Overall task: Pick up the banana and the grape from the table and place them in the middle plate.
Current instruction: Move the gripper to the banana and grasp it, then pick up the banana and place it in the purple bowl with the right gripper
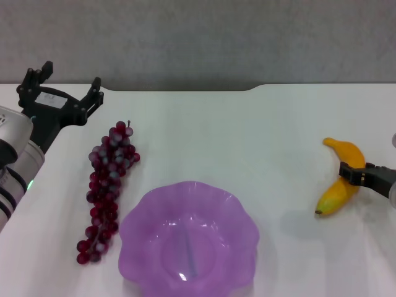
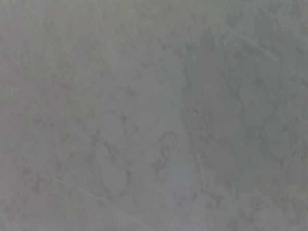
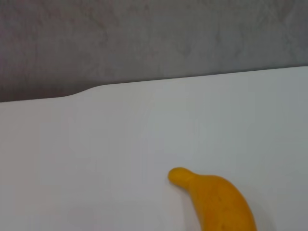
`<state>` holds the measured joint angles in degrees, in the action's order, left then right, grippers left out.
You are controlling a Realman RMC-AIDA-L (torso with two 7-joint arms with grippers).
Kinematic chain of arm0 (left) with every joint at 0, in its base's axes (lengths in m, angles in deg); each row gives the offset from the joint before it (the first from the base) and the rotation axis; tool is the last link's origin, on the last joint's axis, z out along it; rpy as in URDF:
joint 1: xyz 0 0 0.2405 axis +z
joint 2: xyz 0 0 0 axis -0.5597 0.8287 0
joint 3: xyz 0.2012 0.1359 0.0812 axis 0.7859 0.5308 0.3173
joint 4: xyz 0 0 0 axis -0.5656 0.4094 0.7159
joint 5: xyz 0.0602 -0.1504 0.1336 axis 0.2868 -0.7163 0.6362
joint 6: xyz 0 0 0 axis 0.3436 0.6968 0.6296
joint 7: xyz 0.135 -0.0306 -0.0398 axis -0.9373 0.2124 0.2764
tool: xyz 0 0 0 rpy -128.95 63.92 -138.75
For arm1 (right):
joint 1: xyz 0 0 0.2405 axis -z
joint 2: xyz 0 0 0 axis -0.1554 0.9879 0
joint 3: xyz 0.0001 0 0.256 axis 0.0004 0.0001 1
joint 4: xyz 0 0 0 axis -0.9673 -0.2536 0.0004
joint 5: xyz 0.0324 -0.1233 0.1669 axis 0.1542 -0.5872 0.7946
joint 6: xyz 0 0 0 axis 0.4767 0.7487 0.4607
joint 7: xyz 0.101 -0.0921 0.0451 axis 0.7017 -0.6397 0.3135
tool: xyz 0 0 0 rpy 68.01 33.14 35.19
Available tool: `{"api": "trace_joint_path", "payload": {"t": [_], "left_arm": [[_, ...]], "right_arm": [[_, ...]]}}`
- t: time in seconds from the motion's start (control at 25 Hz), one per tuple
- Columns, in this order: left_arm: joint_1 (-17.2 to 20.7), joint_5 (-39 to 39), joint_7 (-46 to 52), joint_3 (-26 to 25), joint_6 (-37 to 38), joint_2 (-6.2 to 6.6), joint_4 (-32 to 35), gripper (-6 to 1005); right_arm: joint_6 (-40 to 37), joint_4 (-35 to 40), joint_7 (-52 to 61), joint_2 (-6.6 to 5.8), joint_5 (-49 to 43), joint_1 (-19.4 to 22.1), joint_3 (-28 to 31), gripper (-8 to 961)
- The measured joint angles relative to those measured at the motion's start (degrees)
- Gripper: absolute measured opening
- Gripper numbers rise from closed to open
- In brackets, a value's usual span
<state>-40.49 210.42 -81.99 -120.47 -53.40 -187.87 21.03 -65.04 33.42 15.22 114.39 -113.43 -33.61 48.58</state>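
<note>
The right gripper (image 1: pixel 354 174) is closed across the banana (image 1: pixel 339 177) at mid-length; lift level before carrying toward the middle plate (image 1: pixel 189 241). Left gripper (image 1: pixel 62 93) hangs spread wide beyond the grape (image 1: pixel 105 185).

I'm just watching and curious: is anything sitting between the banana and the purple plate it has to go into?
Nothing visible. Only bare white table lies between the banana, with the right claw on it, and the purple plate.

- Even, bright overhead light; bench (image 1: pixel 247 142) near washed out.
- Soft faint shadow on the bench beside the banana (image 1: pixel 341 179), plate-ward of the right tool (image 1: pixel 354 174).
- Plate (image 1: pixel 142 247) shows small glare spots.
- Left wrist view: featureless grey blur.
</note>
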Motion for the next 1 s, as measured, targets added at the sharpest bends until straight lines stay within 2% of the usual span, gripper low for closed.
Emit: {"api": "trace_joint_path", "payload": {"t": [0.28, 1.0], "left_arm": [[0.10, -0.24, 0.00, 0.00, 0.00, 0.00, -0.03, 885], [0.58, -0.27, 0.00, 0.00, 0.29, 0.00, -0.09, 885]], "right_arm": [[0.07, -0.10, 0.00, -0.01, -0.39, 0.00, 0.01, 619], [1.48, -0.06, 0.07, 0.12, -0.43, -0.30, 0.35, 610]]}}
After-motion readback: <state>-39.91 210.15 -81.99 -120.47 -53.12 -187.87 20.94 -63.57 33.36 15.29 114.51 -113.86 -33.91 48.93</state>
